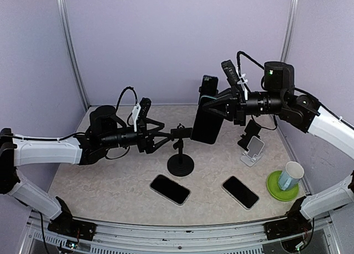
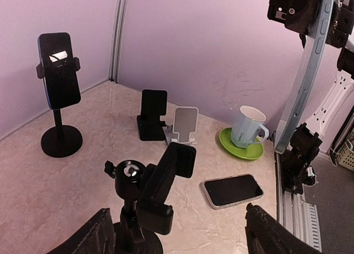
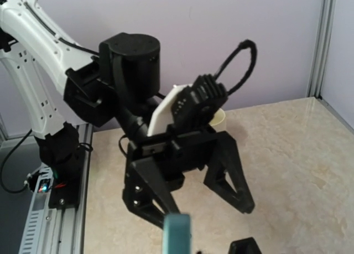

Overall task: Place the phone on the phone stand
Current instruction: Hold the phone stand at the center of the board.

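The phone stand, a black pole on a round base [image 1: 180, 165] with a clamp head [image 1: 180, 133], stands mid-table. My left gripper [image 1: 166, 134] is open, one finger on each side of the clamp head [image 2: 166, 179], and neither finger touches it in the left wrist view. Just right of the clamp a dark phone [image 1: 207, 120] hangs upright above the table, my right gripper [image 1: 224, 107] shut on it. From the left wrist the phone shows edge-on as a blue rim [image 2: 303, 82]. The right wrist view shows only its teal edge [image 3: 177, 233], facing the open left gripper [image 3: 188, 171].
A second stand at the back holds another phone [image 1: 208, 86]. Two phones lie flat near the front [image 1: 170, 188] [image 1: 240, 191]. A small black stand [image 1: 251, 131] and a white stand [image 1: 253, 150] sit at the right, and a cup on a green saucer [image 1: 283, 183] is further right.
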Controlling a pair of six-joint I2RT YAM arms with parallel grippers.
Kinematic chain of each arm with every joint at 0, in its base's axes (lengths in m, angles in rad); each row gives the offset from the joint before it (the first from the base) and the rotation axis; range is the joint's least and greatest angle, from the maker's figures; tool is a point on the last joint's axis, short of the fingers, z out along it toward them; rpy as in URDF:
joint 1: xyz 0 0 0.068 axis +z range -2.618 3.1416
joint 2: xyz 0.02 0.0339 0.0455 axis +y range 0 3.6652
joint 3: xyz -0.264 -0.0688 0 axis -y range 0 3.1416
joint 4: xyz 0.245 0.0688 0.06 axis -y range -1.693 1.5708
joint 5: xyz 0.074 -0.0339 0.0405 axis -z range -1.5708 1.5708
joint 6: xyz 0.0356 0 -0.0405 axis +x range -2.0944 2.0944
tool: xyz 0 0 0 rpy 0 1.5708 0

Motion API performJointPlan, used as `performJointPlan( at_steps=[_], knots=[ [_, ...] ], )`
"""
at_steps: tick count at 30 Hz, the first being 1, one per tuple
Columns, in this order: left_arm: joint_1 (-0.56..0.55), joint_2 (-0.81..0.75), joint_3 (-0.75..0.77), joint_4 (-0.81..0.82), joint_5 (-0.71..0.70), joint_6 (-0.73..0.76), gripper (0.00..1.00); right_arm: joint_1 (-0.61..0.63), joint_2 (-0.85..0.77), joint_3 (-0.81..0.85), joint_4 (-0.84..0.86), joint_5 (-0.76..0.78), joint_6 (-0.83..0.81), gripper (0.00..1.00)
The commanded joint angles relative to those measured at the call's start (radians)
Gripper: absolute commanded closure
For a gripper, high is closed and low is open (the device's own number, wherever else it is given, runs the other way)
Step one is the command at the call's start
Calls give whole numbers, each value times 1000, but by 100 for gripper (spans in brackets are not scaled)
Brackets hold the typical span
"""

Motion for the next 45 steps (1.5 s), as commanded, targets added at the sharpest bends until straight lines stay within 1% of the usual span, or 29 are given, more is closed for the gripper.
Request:
performJointPlan(
  at_steps=[1,7,12,17,19,27,35,39,43,45],
  knots=[
    [-1,46,20,78,24,-40,22,-7,-26,28,33,-15,-27,100],
    [-1,102,40,96,80,-27,23,-7,4,61,5,-82,-53,100],
    [6,150,69,103,128,2,34,-7,15,75,-4,-107,-65,100],
    [23,190,94,110,173,13,40,-7,12,83,-17,-115,-69,100],
    [33,201,96,118,183,8,46,-7,9,83,-22,-114,-73,100],
    [46,202,90,114,159,9,47,-7,10,82,-24,-116,-74,100],
    [48,233,115,105,192,8,54,-8,57,123,-53,-165,-86,100],
    [48,238,118,94,195,15,63,-7,69,133,-58,-186,-95,100],
    [52,239,118,92,204,19,70,-7,87,147,-71,-200,-109,100],
    [56,240,118,94,212,23,76,-7,100,155,-85,-216,-119,100]
  ],
)
